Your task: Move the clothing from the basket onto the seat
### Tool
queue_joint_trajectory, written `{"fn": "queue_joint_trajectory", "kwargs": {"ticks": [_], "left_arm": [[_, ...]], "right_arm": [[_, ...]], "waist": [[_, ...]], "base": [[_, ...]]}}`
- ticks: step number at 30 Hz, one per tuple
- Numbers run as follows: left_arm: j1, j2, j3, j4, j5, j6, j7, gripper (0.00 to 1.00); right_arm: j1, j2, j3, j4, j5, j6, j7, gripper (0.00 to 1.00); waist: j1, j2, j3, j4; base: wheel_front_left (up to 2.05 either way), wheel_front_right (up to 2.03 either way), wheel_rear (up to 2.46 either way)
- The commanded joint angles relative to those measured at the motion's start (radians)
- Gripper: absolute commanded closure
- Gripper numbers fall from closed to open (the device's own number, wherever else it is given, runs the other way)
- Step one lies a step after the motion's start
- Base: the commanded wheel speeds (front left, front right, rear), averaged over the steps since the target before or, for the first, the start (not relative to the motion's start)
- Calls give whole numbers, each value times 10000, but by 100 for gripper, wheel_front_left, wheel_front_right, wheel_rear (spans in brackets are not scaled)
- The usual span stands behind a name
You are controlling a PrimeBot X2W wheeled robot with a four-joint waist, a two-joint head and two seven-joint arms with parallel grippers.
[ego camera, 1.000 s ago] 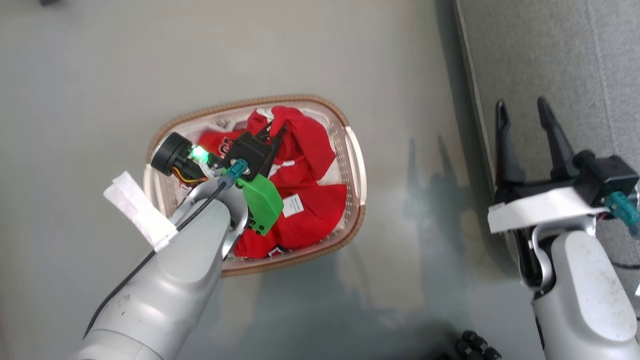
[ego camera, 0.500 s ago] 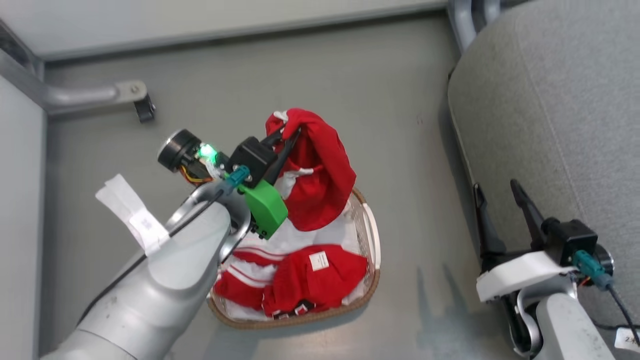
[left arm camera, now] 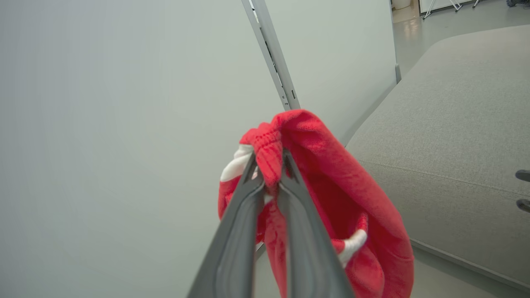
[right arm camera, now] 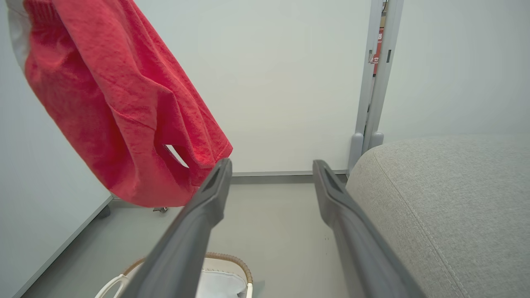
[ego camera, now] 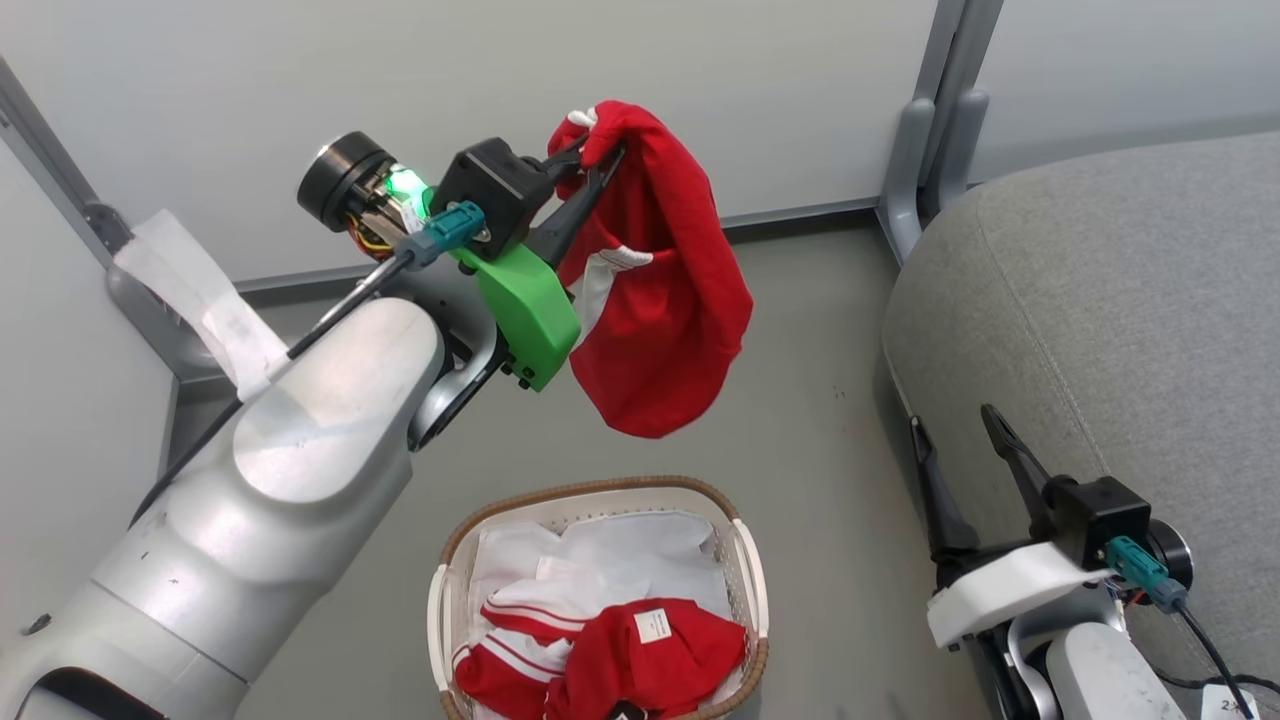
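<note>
One red garment [ego camera: 660,300] is hanging in the air from the left gripper [ego camera: 592,160], whose two dark fingers are clenching a bunched fold of its ribbed edge at the top. The cloth is drooping below the fingers, with a strip of white trim showing beside the green wrist cover [ego camera: 525,310]. The garment is hanging above the floor [ego camera: 820,450], beyond the basket [ego camera: 600,487] and clear of it, and to the left of the seat [ego camera: 1100,300], not touching it.

More red clothing [ego camera: 640,660], with white stripes and a small white label facing up, is lying in the near half of the basket on the white cloth liner [ego camera: 630,545], which is showing bare in the far half. The basket is standing on the grey floor, near the seat but apart from it.

The right gripper [ego camera: 952,420] is hovering low beside the seat's rounded edge, its jaws standing wide apart and gripping nothing. A pale wall panel [ego camera: 300,80] and a grey upright post [ego camera: 940,100] are standing behind.
</note>
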Motion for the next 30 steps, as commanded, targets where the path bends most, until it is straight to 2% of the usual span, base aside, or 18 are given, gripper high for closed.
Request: {"fn": "queue_joint_trajectory", "kwargs": {"ticks": [1,5,14,22,30], "left_arm": [[-96,70,34,-66,-113,7,17,100],[-160,82,37,-190,-266,7,60,100],[-70,50,-156,-530,-410,7,234,100],[-190,-34,-273,-929,-435,51,341,100],[-119,-192,-490,-1296,-474,55,441,100]], "right_arm": [[-142,-43,74,-42,-84,-6,-49,0],[-378,-40,553,-83,-66,-6,-49,0],[-1504,-46,2763,41,-89,-8,-49,0],[-3197,-48,3488,1365,-862,-8,-49,0],[-4163,-43,3820,3071,-762,-8,-49,0]], "waist": [[1,0,-191,-29],[1,0,-226,-12],[1,0,-215,122],[1,0,-155,426],[1,0,-151,792]], "base": [[0,0,0],[0,0,0],[0,0,0],[0,0,0],[0,0,0]]}}
